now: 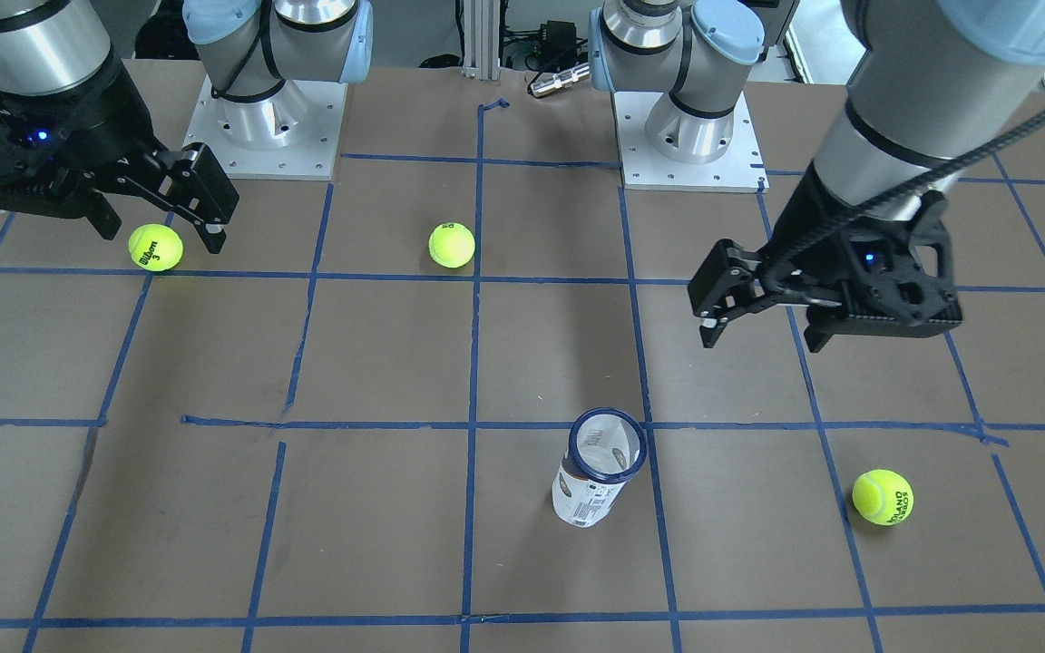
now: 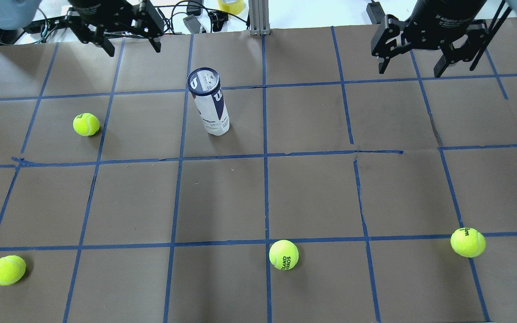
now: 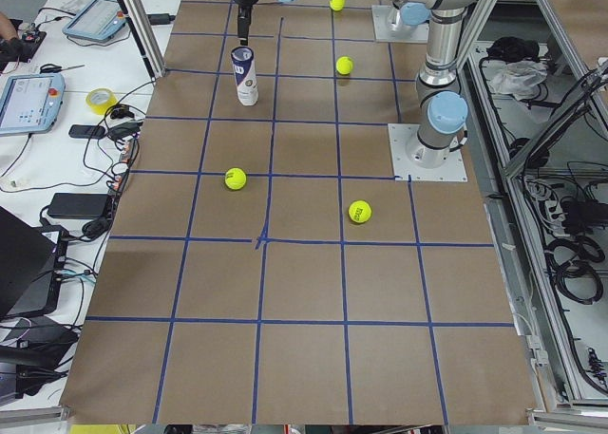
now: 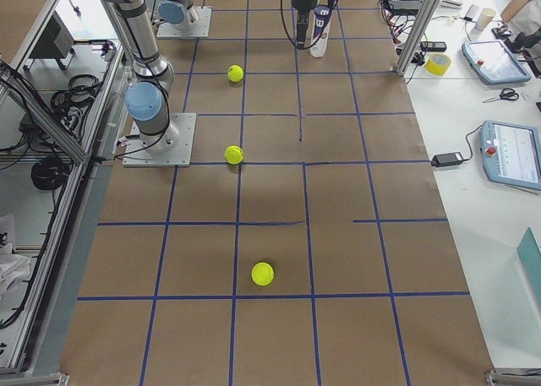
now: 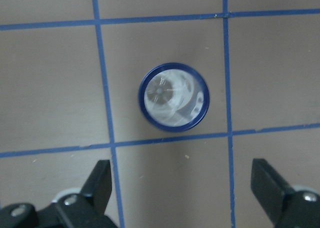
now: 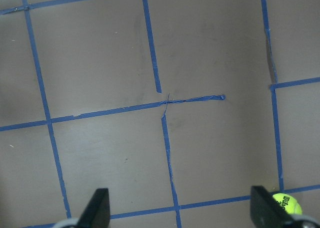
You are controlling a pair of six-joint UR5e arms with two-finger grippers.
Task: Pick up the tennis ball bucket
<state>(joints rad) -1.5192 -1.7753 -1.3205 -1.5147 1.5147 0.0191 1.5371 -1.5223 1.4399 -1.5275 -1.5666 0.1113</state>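
The tennis ball bucket (image 2: 209,101) is a slim clear tube with a white and navy label and a dark blue rim. It stands upright on the brown table, left of centre at the far side, and also shows in the front view (image 1: 600,467). The left wrist view looks straight down into its open top (image 5: 173,97), and no ball shows inside. My left gripper (image 2: 132,45) is open and empty, high above the table, a little off from the tube. My right gripper (image 2: 411,67) is open and empty, far to the tube's right.
Yellow-green tennis balls lie loose on the table: one left of the tube (image 2: 86,124), one at the near left corner (image 2: 8,270), one near centre (image 2: 283,255), one at the near right (image 2: 467,242). Blue tape lines grid the table (image 2: 312,197). Both arm bases stand at the near edge.
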